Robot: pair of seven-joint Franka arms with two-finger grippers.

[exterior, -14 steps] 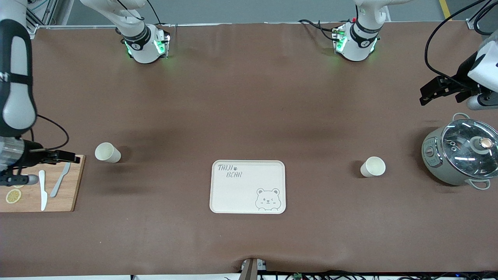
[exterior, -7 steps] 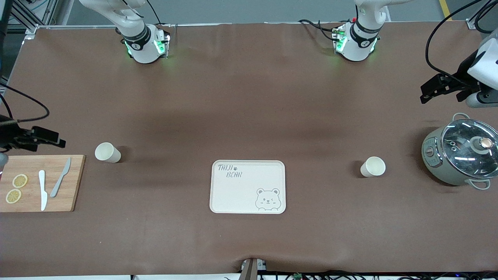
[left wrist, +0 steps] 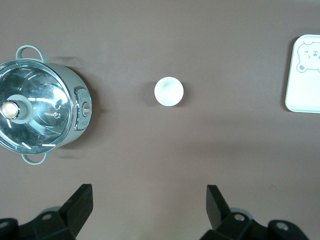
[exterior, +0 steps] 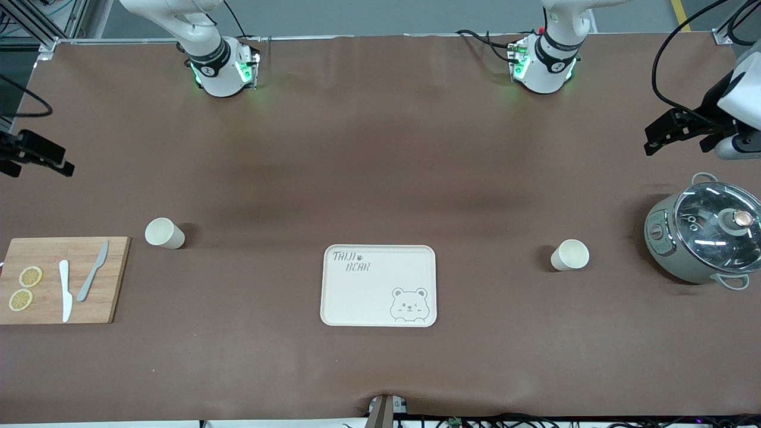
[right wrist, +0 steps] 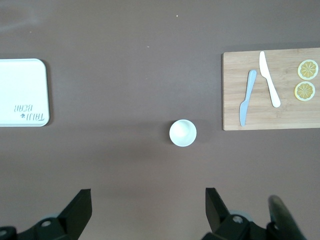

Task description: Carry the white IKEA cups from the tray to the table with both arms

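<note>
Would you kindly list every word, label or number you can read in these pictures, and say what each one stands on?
"TAIJI" and a second word that is hard to read, with a small paw mark after the first word: printed on the cream tray, above its drawn bear face.
A mark on the black band of each arm's base: too small to read.
The control panel on the cooking pot: markings too small to read.
The cups carry no text.

Brown-covered table (exterior: 368, 148) under soft, even light, grey floor (exterior: 368, 15) along its upper edge.
</note>
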